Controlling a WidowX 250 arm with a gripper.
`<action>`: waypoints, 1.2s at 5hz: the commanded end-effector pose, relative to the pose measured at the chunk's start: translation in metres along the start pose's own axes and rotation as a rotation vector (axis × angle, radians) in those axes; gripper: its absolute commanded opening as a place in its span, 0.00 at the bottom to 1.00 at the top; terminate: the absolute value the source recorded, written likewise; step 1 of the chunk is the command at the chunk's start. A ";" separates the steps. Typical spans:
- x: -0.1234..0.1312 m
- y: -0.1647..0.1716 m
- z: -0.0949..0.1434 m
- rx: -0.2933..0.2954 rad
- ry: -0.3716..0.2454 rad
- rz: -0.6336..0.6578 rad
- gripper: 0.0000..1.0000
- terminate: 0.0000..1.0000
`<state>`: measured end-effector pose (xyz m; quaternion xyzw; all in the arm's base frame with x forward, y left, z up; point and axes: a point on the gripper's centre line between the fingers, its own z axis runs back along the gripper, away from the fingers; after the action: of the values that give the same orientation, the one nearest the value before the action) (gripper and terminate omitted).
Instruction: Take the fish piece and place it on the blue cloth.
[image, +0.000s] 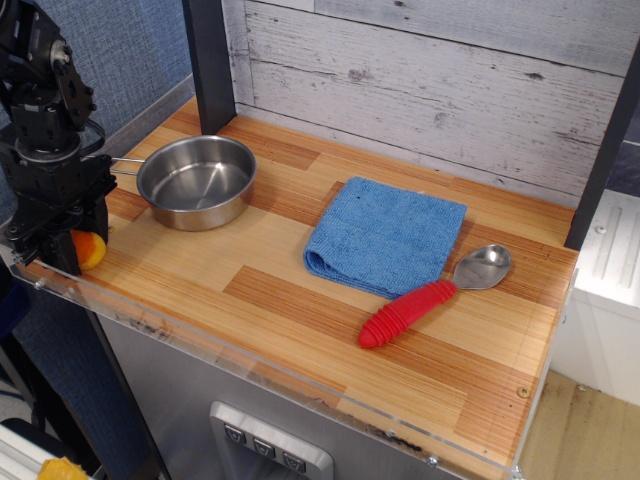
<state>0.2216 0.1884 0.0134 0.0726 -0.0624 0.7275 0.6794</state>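
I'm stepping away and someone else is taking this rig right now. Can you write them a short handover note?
Gripper: down at the table's front left corner, closed around the fish piece, which shows only partly between the fingers.
Blue cloth: mid-table, nothing on it, between the steel pan and the red-handled spoon.
Done: the fish appears grasped, not yet carried.
Left: lift it, move right past the pan, release on the cloth.
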 end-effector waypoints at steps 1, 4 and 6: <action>0.020 -0.014 0.069 -0.128 -0.030 0.107 0.00 0.00; -0.044 -0.061 0.162 -0.300 0.043 0.058 0.00 0.00; -0.105 -0.085 0.157 -0.317 0.079 -0.054 0.00 0.00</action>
<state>0.3183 0.0566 0.1274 -0.0478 -0.1238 0.6908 0.7108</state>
